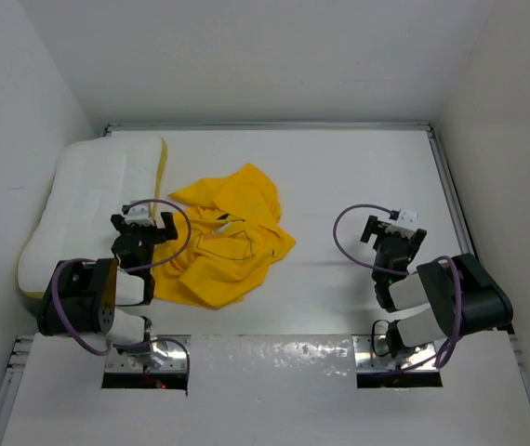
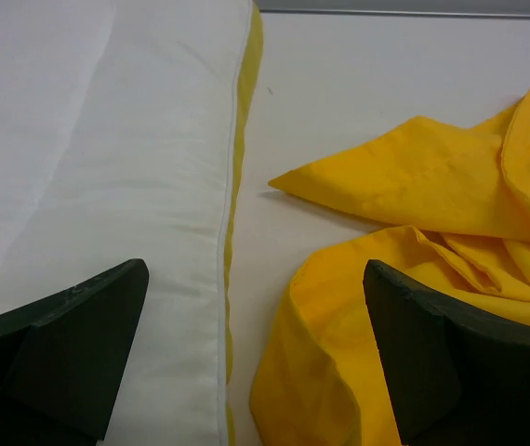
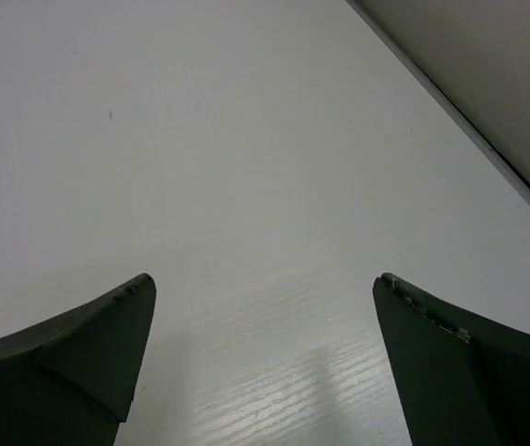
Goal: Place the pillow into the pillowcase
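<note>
Pillow [image 1: 88, 200] lies at the left of the overhead frame against the white wall [image 1: 23, 111], its yellow strip turned toward the crumpled pillowcase [image 1: 228, 242] just beside it at centre-left. The left gripper [image 1: 142, 223], jaws spread wide, hangs over their meeting edges. The right gripper [image 1: 393, 232], equally spread and holding nothing, hangs over the white table [image 1: 358, 167] at right, walled on three sides

Reads white on the pillow [image 1: 79, 204], with a yellow strip along one edge. Reads bright yellow on the pillowcase [image 1: 232, 246], near-black on the fingers [image 2: 60, 353], white on the surface [image 1: 358, 177], purple on the cables [image 1: 336, 229].
</note>
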